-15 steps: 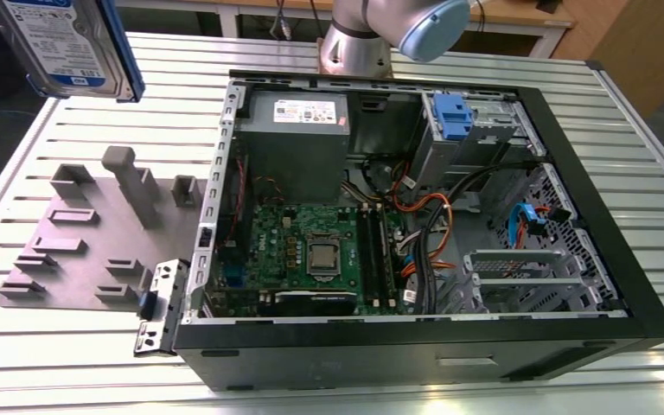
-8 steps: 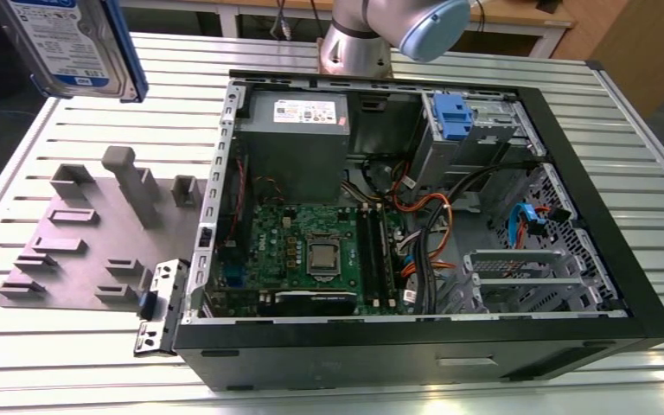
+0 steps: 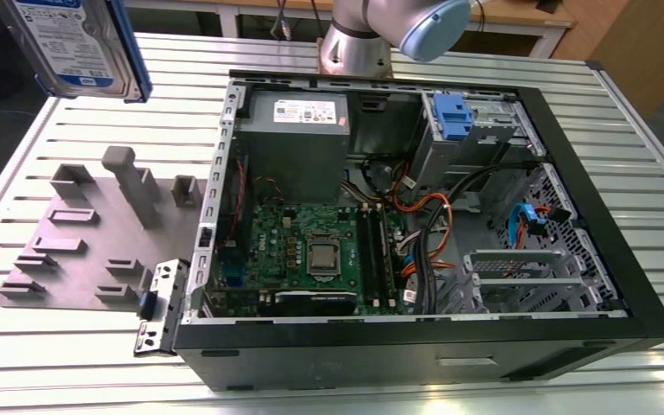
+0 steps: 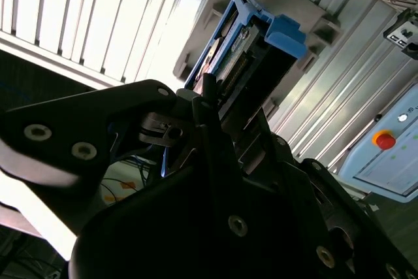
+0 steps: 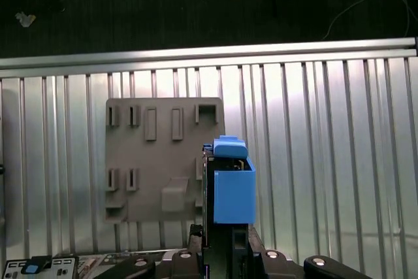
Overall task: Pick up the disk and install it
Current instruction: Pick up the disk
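Tool [image 4: 212,104] aloft, seemingly clamped on the disk [image 3: 73,43].

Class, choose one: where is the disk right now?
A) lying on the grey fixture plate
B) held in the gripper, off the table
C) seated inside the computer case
B: in the first wrist view the gripper holds the disk up above the grey fixture plate.
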Robot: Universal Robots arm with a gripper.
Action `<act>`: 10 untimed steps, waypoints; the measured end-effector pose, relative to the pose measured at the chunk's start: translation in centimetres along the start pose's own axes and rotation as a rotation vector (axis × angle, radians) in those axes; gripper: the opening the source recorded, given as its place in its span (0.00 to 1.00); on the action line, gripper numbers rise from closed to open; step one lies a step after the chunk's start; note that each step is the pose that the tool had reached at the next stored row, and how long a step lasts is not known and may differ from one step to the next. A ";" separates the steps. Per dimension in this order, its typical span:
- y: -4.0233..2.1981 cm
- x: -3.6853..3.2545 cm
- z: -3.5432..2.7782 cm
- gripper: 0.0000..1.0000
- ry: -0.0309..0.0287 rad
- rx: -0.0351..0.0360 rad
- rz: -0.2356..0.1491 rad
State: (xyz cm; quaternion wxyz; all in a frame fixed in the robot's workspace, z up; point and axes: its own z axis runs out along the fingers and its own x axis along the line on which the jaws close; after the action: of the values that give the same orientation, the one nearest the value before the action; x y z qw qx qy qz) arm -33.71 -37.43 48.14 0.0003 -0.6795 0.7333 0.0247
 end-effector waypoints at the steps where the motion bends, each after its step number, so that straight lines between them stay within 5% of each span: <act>1: -0.06 -0.01 0.00 0.35 0.0000 0.0000 0.000; 10: -0.51 -0.04 -0.02 0.35 0.0000 0.0000 0.000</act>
State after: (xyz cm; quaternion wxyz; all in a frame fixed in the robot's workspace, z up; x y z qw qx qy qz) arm -33.20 -37.43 48.13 0.0003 -0.6795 0.7333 0.0247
